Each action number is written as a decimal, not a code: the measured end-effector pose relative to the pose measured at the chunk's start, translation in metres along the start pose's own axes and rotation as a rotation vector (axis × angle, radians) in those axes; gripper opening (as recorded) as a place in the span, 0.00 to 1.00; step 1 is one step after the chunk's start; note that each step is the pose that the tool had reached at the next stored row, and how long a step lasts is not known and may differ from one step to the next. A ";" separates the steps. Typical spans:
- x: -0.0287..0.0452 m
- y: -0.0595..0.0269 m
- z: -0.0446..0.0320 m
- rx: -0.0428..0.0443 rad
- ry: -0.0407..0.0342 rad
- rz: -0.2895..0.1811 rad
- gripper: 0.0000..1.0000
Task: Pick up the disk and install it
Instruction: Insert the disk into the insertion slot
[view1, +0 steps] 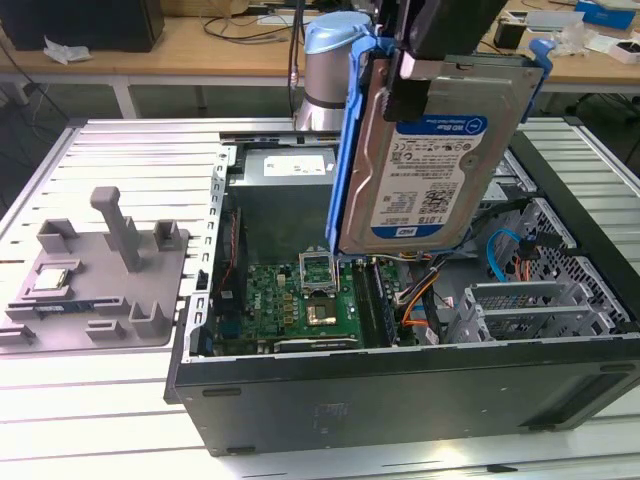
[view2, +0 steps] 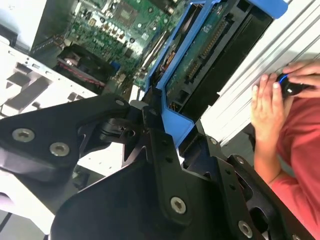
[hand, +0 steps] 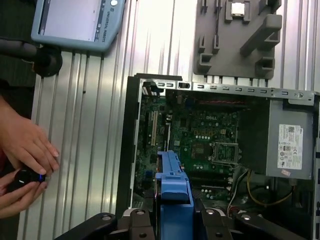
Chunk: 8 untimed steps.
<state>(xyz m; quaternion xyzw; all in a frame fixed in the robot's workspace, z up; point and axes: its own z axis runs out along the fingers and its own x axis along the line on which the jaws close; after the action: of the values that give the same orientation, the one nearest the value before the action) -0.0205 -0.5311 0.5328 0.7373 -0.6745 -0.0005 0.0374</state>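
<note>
Blue-framed and silver-faced, the disk (view1: 430, 165) hangs upright (label toward the exterior camera) above the open computer case (view1: 400, 400), over its green motherboard (view1: 300, 300). The fingers (view1: 405, 88) pinch the disk at its upper edge, pressed against the blue carrier frame. On the ribbed surface (view1: 130, 150), at the exterior view's left, a grey fixture (view1: 100, 300) carries a small square chip (view1: 50, 281). In the first wrist view, a person's hands (hand: 25, 150) hold a small dark device beside the case.
</note>
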 end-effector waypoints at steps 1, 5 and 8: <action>0.0000 -0.0001 0.0000 0.0138 0.0015 -0.002 0.37; 0.0000 -0.0003 0.0004 0.0499 0.0058 -0.003 0.37; 0.0000 -0.0002 0.0003 0.0498 0.0071 -0.003 0.37</action>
<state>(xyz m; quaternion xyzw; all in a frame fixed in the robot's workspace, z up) -0.0202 -0.5311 0.5324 0.7389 -0.6732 0.0189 0.0215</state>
